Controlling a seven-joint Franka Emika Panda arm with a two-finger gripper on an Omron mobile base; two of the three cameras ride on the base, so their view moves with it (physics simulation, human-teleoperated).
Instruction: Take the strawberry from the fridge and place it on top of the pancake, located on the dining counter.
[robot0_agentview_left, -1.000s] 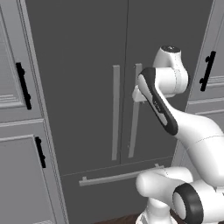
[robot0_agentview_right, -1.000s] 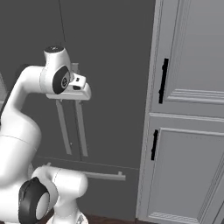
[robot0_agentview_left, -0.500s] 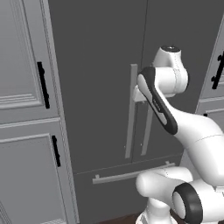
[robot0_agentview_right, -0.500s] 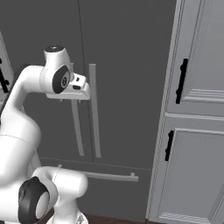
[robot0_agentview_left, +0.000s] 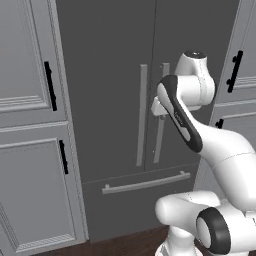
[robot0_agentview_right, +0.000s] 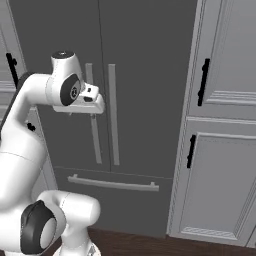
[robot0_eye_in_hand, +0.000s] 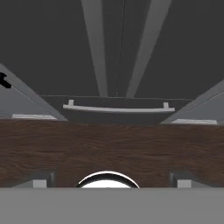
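Fridge (robot0_agentview_left: 115, 85) doors are both closed, two pale vertical handles (robot0_agentview_right: 114, 114) side by side at the middle seam and the drawer bar (robot0_agentview_left: 146, 182) below, so no strawberry can be seen. Grey cabinets (robot0_agentview_right: 225, 120) with black handles flank it, above a dark wood floor (robot0_eye_in_hand: 112, 146). The hand (robot0_agentview_right: 85, 100) is raised near the handles, apart from them; whether its fingers are spread or clenched I cannot tell.
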